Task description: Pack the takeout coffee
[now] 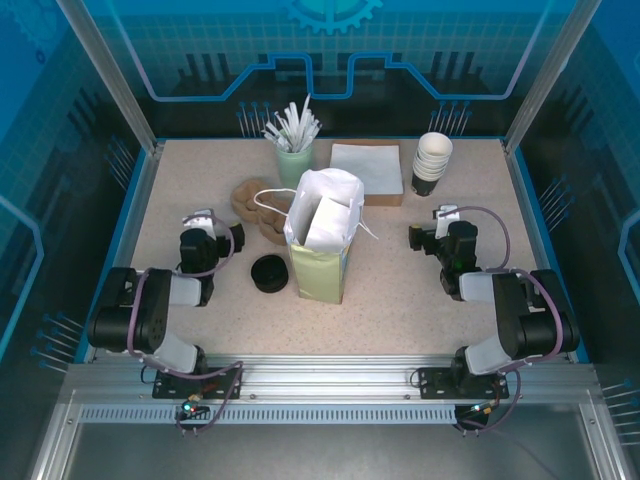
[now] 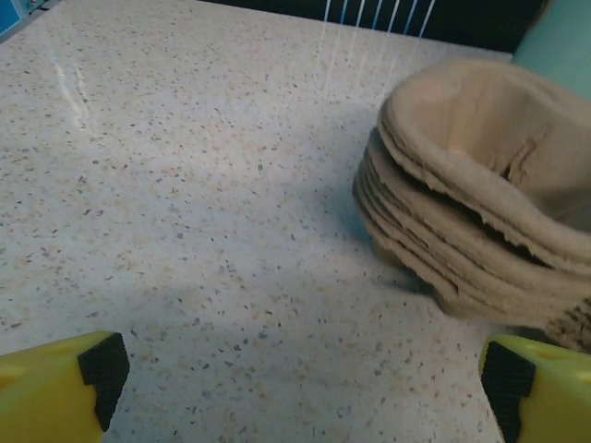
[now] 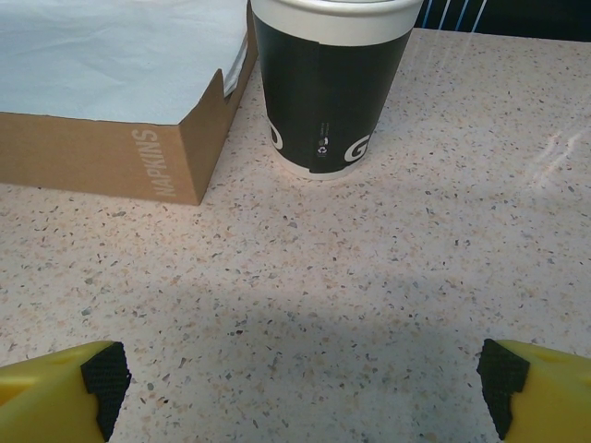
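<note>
The takeout coffee is hidden from me. A white paper bag [image 1: 322, 240] with a pale green side stands open at the middle of the table, white paper showing in its mouth. My left gripper [image 1: 207, 226] [image 2: 305, 392] is open over bare table, left of the bag, with nothing between its yellow fingers [image 2: 55, 388]. My right gripper [image 1: 436, 228] [image 3: 305, 392] is open too, right of the bag, over bare table. A squat black round piece [image 1: 268, 272] lies beside the bag's left front corner.
A stack of brown pulp carriers [image 1: 256, 206] [image 2: 480, 203] sits just ahead and right of the left gripper. A napkin box [image 1: 366, 172] [image 3: 111, 138] and a stack of black-sleeved, white-rimmed cups [image 1: 432, 162] [image 3: 334, 92] stand ahead of the right gripper. A green cup of stirrers [image 1: 294, 158] is at the back.
</note>
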